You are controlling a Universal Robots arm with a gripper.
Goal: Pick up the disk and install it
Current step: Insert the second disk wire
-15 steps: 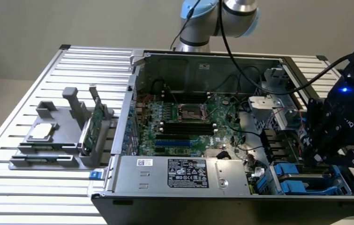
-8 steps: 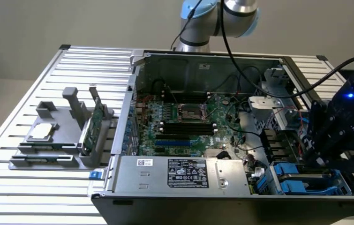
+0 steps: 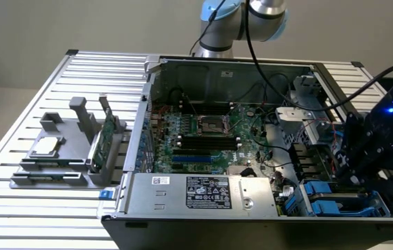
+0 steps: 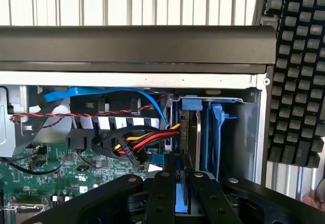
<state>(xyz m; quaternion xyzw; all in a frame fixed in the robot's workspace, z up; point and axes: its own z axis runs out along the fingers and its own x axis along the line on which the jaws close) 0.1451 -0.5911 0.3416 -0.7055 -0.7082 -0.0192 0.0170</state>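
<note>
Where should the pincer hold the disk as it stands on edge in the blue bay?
By its exposed edge, pinched across the thin thickness, coming straight in through the open side of the case. The disk stands upright between the blue bay walls, so its flat faces are boxed in, and cables crowd one side. The pincer sits astride that edge now.

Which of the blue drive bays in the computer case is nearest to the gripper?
The blue bay at the case's front corner on the exterior view's right, directly under the gripper; other blue parts lie farther toward the power supply.
</note>
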